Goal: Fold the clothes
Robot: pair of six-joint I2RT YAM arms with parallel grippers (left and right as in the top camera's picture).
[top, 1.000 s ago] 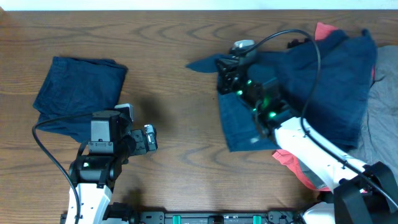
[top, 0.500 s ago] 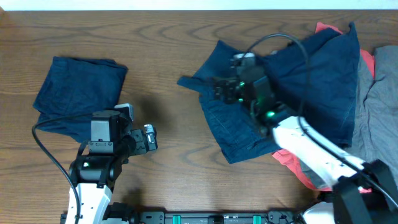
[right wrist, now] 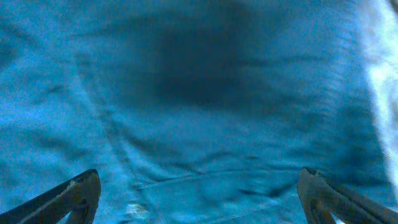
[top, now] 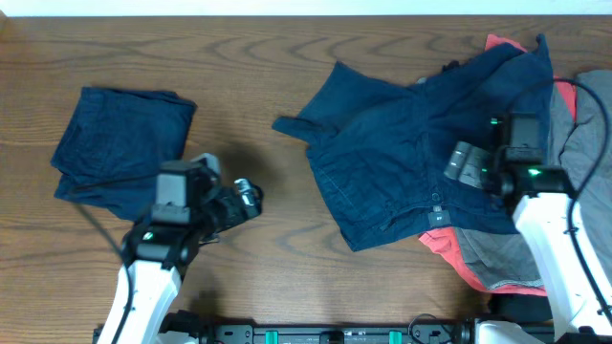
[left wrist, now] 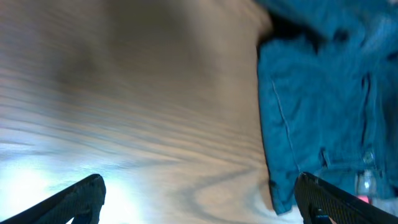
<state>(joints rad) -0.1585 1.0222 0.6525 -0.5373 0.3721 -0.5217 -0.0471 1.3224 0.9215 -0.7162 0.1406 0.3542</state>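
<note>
Evidently only half laid out: navy shorts (top: 402, 158) lying rumpled on the wooden counter (top: 268, 67) toward two o'clock, right edge draped over a grey garment (top: 583, 129) and a coral-red garment (top: 442, 245) heaped at three o'clock. Over at nine o'clock, a navy piece (top: 120, 143) already folded square. Hovering above the shorts' right half, right arm (top: 526, 182), jaws parted wide and empty, only blue cloth beneath in the wrist view. Near seven o'clock, left arm (top: 177, 205), jaws likewise spread and holding nothing, pointed across bare wood toward the shorts' near edge. Likely best from here: drawing the shorts clear of the heap, smoothing the twisted flap at their ten o'clock corner, then pinching one corner per side low against the wood, a single layer only, and lifting both together for an even fold.
</note>
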